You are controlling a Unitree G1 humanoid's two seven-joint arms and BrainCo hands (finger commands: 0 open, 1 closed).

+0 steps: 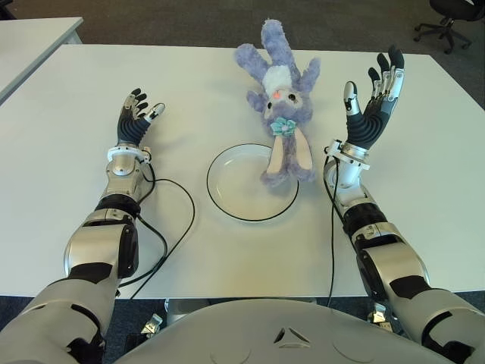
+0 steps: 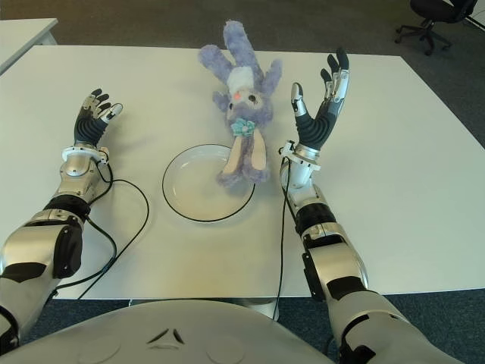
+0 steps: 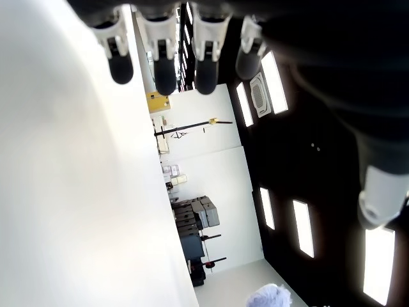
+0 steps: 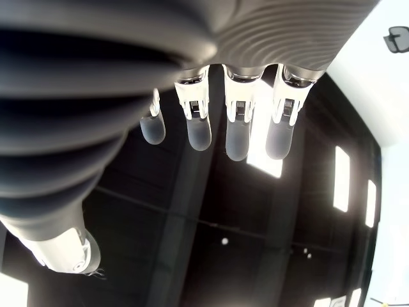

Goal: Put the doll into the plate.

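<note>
A purple plush rabbit doll (image 1: 279,95) lies on its back in the middle of the white table (image 1: 424,174). Its long ears (image 1: 290,158) hang over the far right rim of the white plate (image 1: 235,189), which has a thin dark edge. My right hand (image 1: 373,98) is raised just right of the doll, pointing upward, with its fingers (image 4: 235,131) spread and nothing in it. My left hand (image 1: 136,117) shows at the left, well apart from the plate, fingers extended and holding nothing.
Black cables (image 1: 170,220) run from both wrists across the table toward its near edge. Another table's corner (image 1: 30,38) shows at the far left. An office chair's base (image 1: 443,26) stands on the floor at the far right.
</note>
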